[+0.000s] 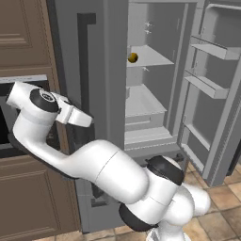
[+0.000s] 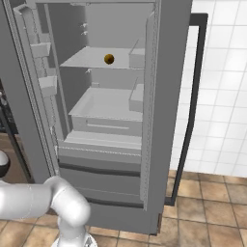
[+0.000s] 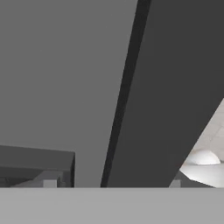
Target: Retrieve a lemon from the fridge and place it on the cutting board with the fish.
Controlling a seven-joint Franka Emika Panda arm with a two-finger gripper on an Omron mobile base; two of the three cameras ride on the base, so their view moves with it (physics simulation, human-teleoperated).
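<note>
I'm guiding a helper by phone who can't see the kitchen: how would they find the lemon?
Look into the big grey fridge, whose right-hand door stands open on a pale interior. On the upper shelf sits the lemon, near the shelf's front edge. It is a small round yellow-orange ball, the single spot of colour among grey shelves and bins.

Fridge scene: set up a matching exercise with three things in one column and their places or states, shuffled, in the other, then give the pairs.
Things:
1. lemon
2. fridge door
3. floor

Places or states:
A. swung open
B. brown tiles
C. on an upper shelf inside

Pairs: 1-C, 2-A, 3-B
</note>
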